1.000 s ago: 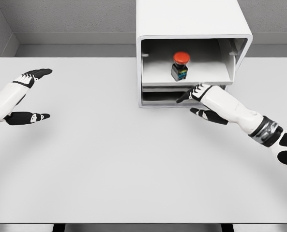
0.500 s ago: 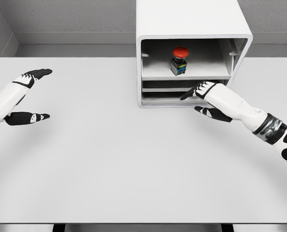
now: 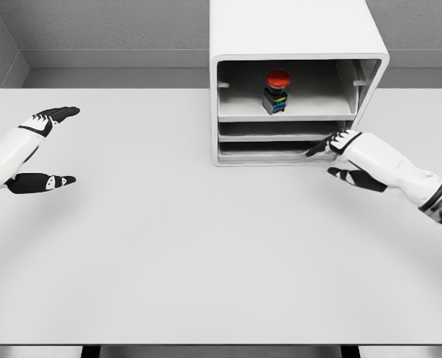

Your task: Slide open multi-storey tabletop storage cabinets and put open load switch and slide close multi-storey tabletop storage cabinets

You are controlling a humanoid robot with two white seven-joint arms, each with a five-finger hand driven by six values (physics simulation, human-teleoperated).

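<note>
The right hand is seen at the right of the frame, its fingers relaxed and spread with nothing held; its dark fingertips lie at the cabinet's lower right front corner, though whether they touch it cannot be told. The right arm is cut off by the right edge of the frame at the dark banded joint beyond the white forearm. The left hand is held open over the table at the far left, well apart from the cabinet, and its forearm is cut by the left edge. The cabinet stands at the upper centre, its top cropped by the upper edge of the frame. Three trays are seen in its open front, all pushed in level with the frame. The switch stands upright on the top tray, its long axis vertical, the red button on top and the dark body below. The markings on the body are too small to read. The depths of the two lower trays are in shadow and cannot be made out. A broad stretch of bare table lies in front of the cabinet and between the hands, down to the near edge at the bottom of the frame.
</note>
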